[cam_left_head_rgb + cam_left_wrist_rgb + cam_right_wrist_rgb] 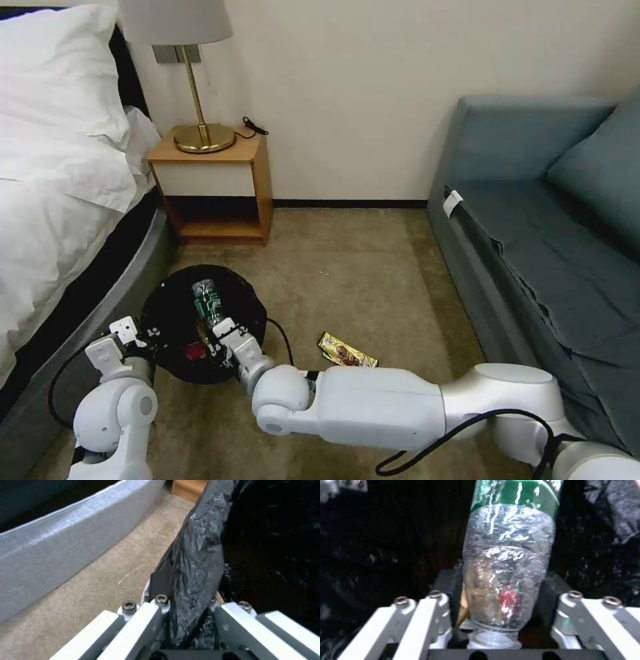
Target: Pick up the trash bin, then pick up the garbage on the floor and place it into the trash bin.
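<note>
The left end effector (186, 620) pinches the trash bin (175, 320) by its rim. The right end effector (500, 620) grips the bottle (506, 562) over it. Released off-centre, the bottle could tip out; the wrapper (347, 352) waits on the floor (360, 280).

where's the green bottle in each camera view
Head view: the green bottle is at lower left, over the mouth of the trash bin, at the tip of the right claw.
Left wrist view: not in it.
Right wrist view: the bottle runs up the centre between the claw's fingers.
Shared landmark: the black bag lining the bin, held by the left claw.
</note>
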